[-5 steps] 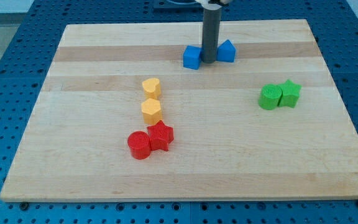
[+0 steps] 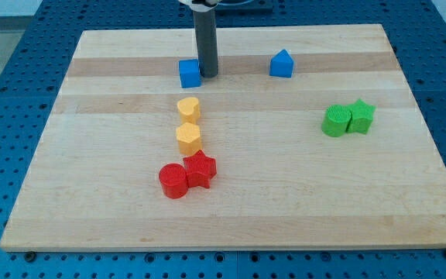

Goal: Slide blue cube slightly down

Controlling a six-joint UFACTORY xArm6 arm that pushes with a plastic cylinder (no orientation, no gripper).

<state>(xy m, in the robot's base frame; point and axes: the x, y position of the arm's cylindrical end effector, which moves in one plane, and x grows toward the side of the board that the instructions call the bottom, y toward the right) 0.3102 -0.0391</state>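
**Tip pressed to the blue cube's right side near the board's top edge**

My tip (image 2: 207, 75) is a bare rod end with nothing to open or close and it holds nothing; it stands touching the blue cube (image 2: 190, 74) from the cube's 3 o'clock side. The blue cube sits on the wooden board (image 2: 91, 194) toward the view's top, left of centre; a second blue block with a peaked top (image 2: 282, 64) lies well apart at the cube's 3 o'clock. At the cube's 6 o'clock a yellow heart-like block (image 2: 189, 108) stands near, with a yellow hexagon-like block (image 2: 189, 138) just beside it at 6 o'clock; lower again, a red cylinder (image 2: 173, 181) touches a red star (image 2: 200, 169). At the board's 3 o'clock side a green rounded block (image 2: 335, 122) touches a green star (image 2: 361, 116).
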